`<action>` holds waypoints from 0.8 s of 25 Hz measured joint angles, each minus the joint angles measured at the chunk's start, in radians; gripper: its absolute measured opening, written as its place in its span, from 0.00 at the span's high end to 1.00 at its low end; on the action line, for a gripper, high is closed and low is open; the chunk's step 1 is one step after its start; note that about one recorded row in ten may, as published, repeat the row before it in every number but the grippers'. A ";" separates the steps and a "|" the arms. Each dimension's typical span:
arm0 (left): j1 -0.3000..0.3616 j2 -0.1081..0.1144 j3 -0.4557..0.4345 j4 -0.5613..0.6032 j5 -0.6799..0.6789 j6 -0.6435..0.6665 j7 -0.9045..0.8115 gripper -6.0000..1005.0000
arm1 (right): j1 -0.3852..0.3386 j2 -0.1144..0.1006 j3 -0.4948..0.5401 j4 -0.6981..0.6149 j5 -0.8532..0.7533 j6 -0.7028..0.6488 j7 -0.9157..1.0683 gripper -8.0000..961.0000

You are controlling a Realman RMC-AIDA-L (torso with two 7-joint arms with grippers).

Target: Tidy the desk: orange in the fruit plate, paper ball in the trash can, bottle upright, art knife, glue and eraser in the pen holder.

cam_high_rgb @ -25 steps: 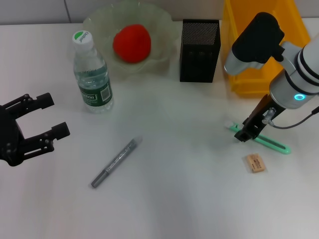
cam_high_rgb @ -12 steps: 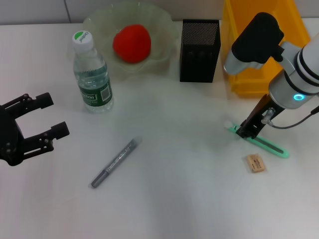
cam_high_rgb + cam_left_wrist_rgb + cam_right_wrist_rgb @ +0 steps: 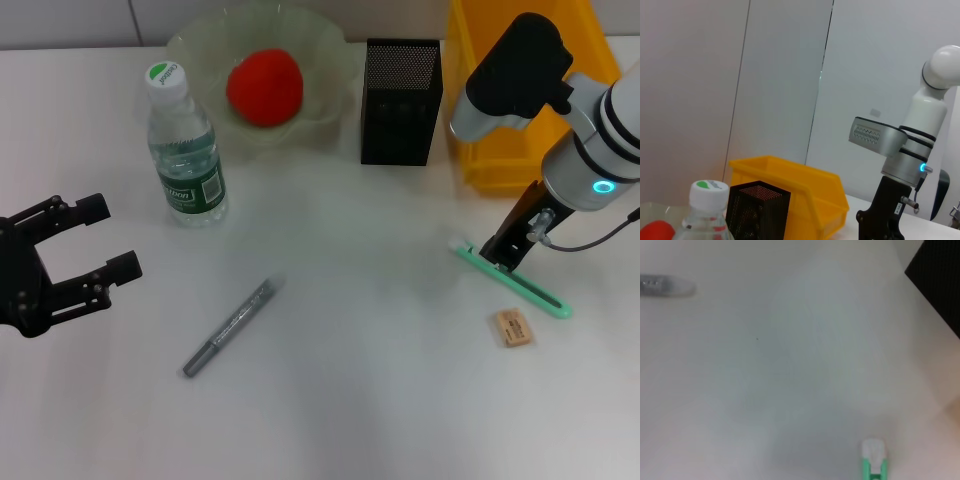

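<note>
My right gripper (image 3: pixel 499 256) is shut on the green art knife (image 3: pixel 520 285) near its white end; the knife's far end slants down toward the table. That white end (image 3: pixel 873 449) also shows in the right wrist view. The tan eraser (image 3: pixel 513 327) lies just below the knife. A grey pen-shaped glue (image 3: pixel 232 326) lies left of centre. The orange (image 3: pixel 264 87) sits in the glass fruit plate (image 3: pixel 330 60). The bottle (image 3: pixel 185 150) stands upright beside it. The black mesh pen holder (image 3: pixel 400 100) stands at the back. My left gripper (image 3: pixel 98 240) hovers open at the left edge. The paper ball is out of view.
A yellow bin (image 3: pixel 500 150) stands at the back right, behind my right arm and next to the pen holder. The left wrist view shows the bottle cap (image 3: pixel 709 190), the pen holder (image 3: pixel 757 207), the bin (image 3: pixel 800 192) and the right arm (image 3: pixel 890 200) against grey wall panels.
My right gripper has moved up and slightly right with the knife's white end, and the knife has swung a little steeper. My left gripper has shifted slightly down.
</note>
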 joint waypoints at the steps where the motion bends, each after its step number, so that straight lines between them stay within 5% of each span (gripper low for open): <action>1: 0.000 0.000 0.000 0.000 0.000 0.000 0.000 0.20 | 0.000 0.000 0.000 0.000 -0.003 -0.001 0.000 0.94; 8: -0.003 0.000 0.007 0.000 0.001 -0.006 0.000 0.20 | 0.003 0.001 0.000 0.001 -0.017 0.000 0.026 0.97; 20: -0.006 0.000 0.006 0.000 0.001 -0.008 0.000 0.20 | 0.006 0.003 -0.037 0.020 -0.013 0.009 0.026 0.77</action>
